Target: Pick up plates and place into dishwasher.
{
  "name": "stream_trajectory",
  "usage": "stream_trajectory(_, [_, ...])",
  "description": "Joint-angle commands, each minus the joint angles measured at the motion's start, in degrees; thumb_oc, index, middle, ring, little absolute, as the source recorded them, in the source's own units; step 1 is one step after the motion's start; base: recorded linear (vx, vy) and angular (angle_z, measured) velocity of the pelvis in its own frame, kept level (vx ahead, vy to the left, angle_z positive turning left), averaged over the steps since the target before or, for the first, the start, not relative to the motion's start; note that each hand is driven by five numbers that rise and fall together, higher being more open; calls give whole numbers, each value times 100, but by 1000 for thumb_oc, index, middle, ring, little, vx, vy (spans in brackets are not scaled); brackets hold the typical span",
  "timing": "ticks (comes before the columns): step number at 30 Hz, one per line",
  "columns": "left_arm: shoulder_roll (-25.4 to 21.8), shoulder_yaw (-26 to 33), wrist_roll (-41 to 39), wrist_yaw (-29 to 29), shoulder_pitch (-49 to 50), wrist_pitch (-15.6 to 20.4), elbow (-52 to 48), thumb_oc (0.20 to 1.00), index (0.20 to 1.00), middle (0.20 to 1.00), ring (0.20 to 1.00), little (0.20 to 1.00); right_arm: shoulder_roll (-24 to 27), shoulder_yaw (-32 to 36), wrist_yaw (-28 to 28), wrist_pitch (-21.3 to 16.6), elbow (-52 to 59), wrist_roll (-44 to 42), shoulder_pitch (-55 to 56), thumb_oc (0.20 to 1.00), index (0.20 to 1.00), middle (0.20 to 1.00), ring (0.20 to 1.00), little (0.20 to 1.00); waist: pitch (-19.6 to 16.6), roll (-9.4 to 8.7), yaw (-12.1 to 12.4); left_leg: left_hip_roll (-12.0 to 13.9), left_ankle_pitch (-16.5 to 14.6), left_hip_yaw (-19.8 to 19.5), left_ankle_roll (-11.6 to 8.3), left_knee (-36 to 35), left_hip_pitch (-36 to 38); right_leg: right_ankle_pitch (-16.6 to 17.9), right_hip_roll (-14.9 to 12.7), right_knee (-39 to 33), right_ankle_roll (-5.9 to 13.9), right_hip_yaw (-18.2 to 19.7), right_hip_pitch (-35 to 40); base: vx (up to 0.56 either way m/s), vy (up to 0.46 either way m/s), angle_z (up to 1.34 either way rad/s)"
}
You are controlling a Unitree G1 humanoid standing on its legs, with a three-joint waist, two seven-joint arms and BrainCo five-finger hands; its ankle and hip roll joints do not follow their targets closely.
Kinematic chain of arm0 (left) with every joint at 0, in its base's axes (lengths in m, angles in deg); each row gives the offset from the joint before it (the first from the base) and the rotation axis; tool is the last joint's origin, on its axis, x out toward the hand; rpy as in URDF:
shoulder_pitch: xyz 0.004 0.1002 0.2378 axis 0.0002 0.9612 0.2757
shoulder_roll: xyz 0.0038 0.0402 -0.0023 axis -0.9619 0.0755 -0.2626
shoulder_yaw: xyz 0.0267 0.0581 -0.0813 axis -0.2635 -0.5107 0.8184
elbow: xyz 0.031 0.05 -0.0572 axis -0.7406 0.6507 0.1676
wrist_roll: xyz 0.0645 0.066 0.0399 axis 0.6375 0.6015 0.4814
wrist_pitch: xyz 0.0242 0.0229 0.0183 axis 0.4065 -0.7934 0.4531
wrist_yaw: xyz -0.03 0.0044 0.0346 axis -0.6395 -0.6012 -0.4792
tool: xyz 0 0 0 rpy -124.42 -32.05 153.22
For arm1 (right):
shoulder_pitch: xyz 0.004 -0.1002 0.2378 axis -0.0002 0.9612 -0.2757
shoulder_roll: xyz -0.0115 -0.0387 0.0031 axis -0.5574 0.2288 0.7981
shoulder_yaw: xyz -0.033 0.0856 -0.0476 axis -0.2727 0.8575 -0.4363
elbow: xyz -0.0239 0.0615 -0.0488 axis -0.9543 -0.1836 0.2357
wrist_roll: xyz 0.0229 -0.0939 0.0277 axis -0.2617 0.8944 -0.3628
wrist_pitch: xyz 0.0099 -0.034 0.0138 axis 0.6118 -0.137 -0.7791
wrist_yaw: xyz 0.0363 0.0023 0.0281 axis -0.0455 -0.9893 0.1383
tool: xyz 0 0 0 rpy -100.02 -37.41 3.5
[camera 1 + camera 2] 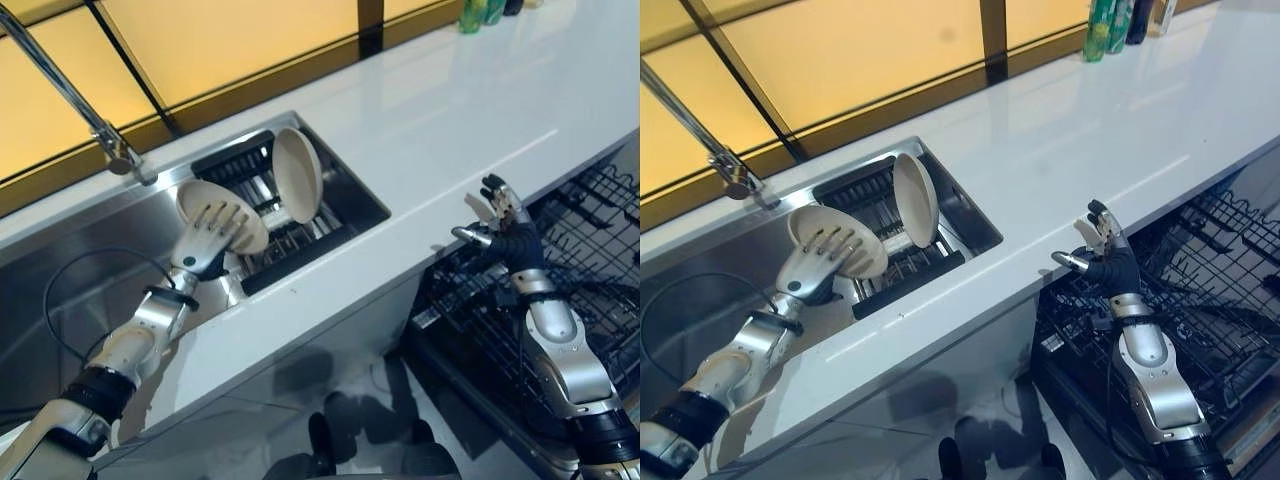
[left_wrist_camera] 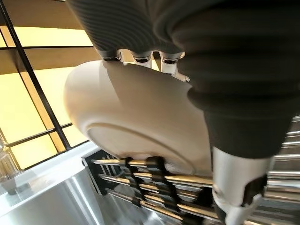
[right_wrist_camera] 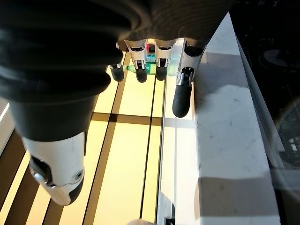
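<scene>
Left eye view: your left hand (image 1: 205, 240) lies spread on the near plate (image 1: 235, 205), leaning in the sink rack (image 1: 300, 240); no grip yet. Right hand (image 1: 500, 215) hangs open over the dishwasher rack (image 1: 600, 240). Next, curl fingers round the rim, I judge.

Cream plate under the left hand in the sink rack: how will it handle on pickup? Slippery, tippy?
The plate looks rigid, likely ceramic or melamine, so it should not flex. Its smooth rounded surface could slip under the left hand, whose straight fingers lie on it. It leans on edge in the rack, so it may tip or slide along the bars if nudged.
</scene>
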Motion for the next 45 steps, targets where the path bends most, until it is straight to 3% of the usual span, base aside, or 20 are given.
stream_trajectory(1, [-419, -34, -120, 224, -953, -575, 339, 325, 325, 325, 325, 325, 18, -168, 67, 118, -210, 112, -97, 1000, 1000, 1000, 1000, 1000, 270, -356, -8, -206, -446, -262, 88, 478, -285, 846, -148, -70, 115, 202, -721, -151, -1, -15])
stream_trajectory(2, [-430, -69, -187, 247, -1074, -686, 400, 200, 200, 200, 200, 200, 2, -181, 71, 126, -220, 131, -179, 1000, 1000, 1000, 1000, 1000, 309, -365, -12, -205, -436, -252, 84, 479, -338, 864, -143, -87, 108, 212, -767, -129, 0, -9])
stream_trajectory(8, [-472, -189, -401, 335, -1657, -1075, 746, 200, 200, 200, 200, 200, -97, -213, 152, 121, -233, 282, -552, 1000, 1000, 1000, 1000, 1000, 541, -398, -44, -191, -381, -218, 70, 482, -578, 959, -107, -115, 58, 269, -1028, -125, 7, -8])
stream_trajectory(16, [-340, -88, -324, 449, -1618, -1075, 711, 200, 200, 200, 200, 200, -127, -94, 11, 142, -98, 335, -522, 1000, 1000, 1000, 1000, 1000, 620, -354, -81, -230, -333, -263, 48, 398, -520, 987, -91, -95, 16, 281, -1030, -33, 27, -3])
stream_trajectory(25, [-146, 500, -271, 805, -849, -997, 341, 200, 200, 200, 200, 200, 6, 204, -292, 313, 124, 259, 10, 1000, 1000, 1000, 1000, 1000, 343, -214, -57, -342, -306, -388, 6, 226, -16, 923, -180, -117, 46, 181, -559, 76, 52, 10])
stream_trajectory(33, [135, 1319, -222, 1463, 192, -982, -224, 200, 200, 200, 200, 200, 110, 634, -728, 487, 359, 166, 737, 1000, 1000, 1000, 1000, 1000, -34, -85, -16, -401, -337, -474, -24, 187, 460, 842, -297, -78, 73, 27, -118, 124, 56, 13])
stream_trajectory(39, [327, 2059, -417, 1984, 934, -611, -841, 200, 200, 200, 200, 200, 66, 930, -1044, 577, 535, 157, 1294, 1000, 1000, 1000, 1000, 1000, -321, -30, 27, -416, -329, -556, -36, 163, 736, 842, -343, -83, 55, -98, 177, 108, 19, 13])
stream_trajectory(45, [610, 2668, -415, 2513, 1526, -210, -1539, 200, 200, 200, 200, 200, -154, 1103, -1209, 597, 710, 195, 1710, 1000, 1000, 1000, 1000, 1000, -574, -88, 95, -391, -395, -636, -36, 64, 1021, 788, -347, -190, 46, -216, 499, 54, -41, 9])
